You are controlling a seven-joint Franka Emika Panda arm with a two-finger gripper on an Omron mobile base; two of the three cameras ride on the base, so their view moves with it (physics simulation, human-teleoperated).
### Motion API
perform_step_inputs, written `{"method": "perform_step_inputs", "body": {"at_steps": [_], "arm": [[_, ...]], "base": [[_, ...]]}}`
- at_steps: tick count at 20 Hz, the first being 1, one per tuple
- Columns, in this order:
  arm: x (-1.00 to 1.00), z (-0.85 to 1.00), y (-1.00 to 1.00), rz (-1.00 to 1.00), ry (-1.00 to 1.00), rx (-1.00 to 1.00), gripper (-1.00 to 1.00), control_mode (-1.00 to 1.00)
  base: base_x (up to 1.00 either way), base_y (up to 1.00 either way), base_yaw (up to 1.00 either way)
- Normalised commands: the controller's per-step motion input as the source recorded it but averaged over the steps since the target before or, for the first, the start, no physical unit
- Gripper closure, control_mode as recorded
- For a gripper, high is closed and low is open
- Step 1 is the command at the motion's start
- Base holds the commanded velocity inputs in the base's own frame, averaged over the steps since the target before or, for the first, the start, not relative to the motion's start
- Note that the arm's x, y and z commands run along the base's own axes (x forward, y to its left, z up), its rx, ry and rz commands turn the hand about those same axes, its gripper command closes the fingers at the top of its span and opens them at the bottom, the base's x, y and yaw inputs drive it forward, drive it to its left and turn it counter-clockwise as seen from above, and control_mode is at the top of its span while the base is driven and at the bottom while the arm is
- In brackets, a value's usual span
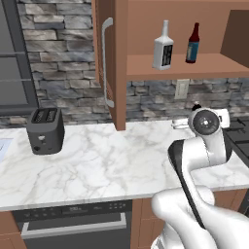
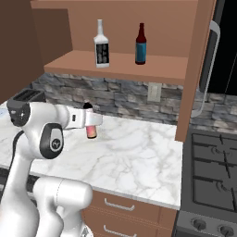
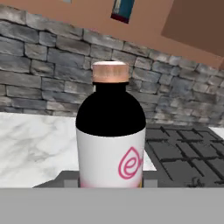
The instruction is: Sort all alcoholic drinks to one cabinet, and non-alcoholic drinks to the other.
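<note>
Jaws (image 2: pixel 92 126) narrowly parted, clamped around small pink bottle (image 2: pixel 91 132) above counter (image 2: pixel 139 152).

Two bottles (image 2: pixel 102 44) side by side on cabinet shelf (image 2: pixel 120 65); toaster (image 1: pixel 45 130) on counter (image 1: pixel 107 160) far left

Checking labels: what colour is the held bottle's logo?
Pink, on the bottle; hand view.

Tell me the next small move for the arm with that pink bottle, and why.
Probably lift it straight up off the counter. The gripper looks closed on the pink bottle, low over the marble, and both alcoholic bottles already stand in the open cabinet.
</note>
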Motion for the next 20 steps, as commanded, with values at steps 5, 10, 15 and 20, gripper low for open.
{"method": "perform_step_inputs", "body": {"at_steps": [5,10,15,20], "arm": [[-0.66,0.53,0.23,0.15,0.16,0.06,1.00,-1.00],[-0.60,0.38,0.13,0.13,0.15,0.07,1.00,-1.00],[-0.54,0.00,0.05,0.09,0.03,0.04,1.00,-1.00],[-0.44,0.00,0.04,0.03,0.00,0.04,1.00,-1.00]], "base": [[0.00,0.00,0.00],[0.00,0.00,0.00],[0.00,0.00,0.00],[0.00,0.00,0.00]]}}
